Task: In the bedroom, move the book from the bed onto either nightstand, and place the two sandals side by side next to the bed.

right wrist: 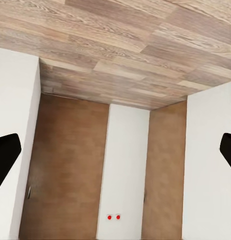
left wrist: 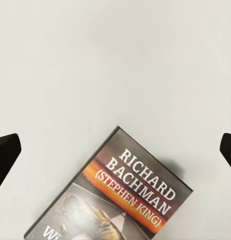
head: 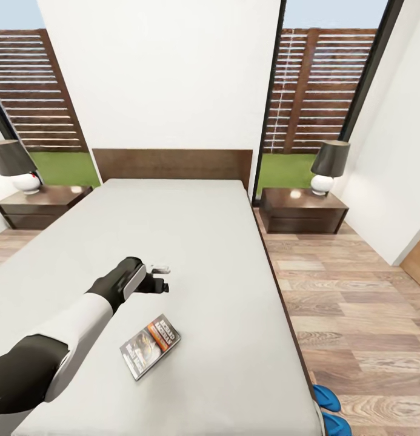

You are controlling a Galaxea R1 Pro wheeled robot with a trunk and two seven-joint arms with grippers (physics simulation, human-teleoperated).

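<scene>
On the bed (head: pixel 222 254): 1 book (head: pixel 150 346), flat; my left hand (head: pixel 163 277) above it, fingers apart, empty.

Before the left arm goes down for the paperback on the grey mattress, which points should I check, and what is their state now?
1. Left gripper open: ok, both dark fingertips stand wide apart.
2. Gripper above the small greyish paperback book with the orange band: not ok, the book lies toward the robot from it, off centre.
3. Book flat on the light-grey mattress, nothing on it: ok.
4. Dark-brown wooden nightstand has free top beside the lamp: ok.
5. Bright-blue sandals side by side on the floor: cannot tell, partly cut off.
</scene>
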